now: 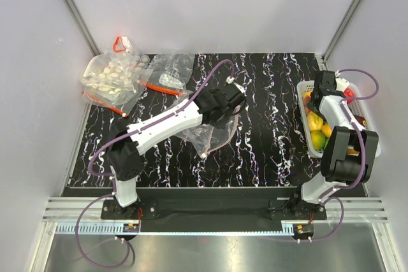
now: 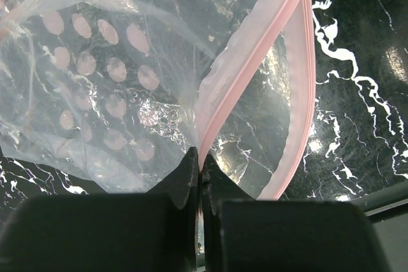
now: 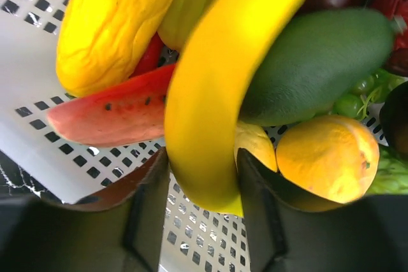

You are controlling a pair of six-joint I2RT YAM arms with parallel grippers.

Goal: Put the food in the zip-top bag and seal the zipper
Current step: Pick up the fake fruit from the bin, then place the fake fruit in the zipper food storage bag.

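Left fingers [image 2: 175,189] clenched on zipper [image 2: 255,49] of dotted bag [image 2: 95,68], well left of basket [image 3: 38,125]. Right fingers [image 3: 143,221] grasp banana [image 3: 217,93] inside basket; both sides touching.

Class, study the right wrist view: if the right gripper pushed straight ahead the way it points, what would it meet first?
The yellow banana, already between the fingers of the right gripper. Beyond it probably comes the white mesh basket floor, though depth is unclear.

Table [image 1: 268,106] is showing black with white veins. Bag [image 2: 102,81] is showing clear with white dots, strip [image 2: 255,49] red-orange. Basket [image 3: 29,68] is looking white, banana [image 3: 217,93] yellow.
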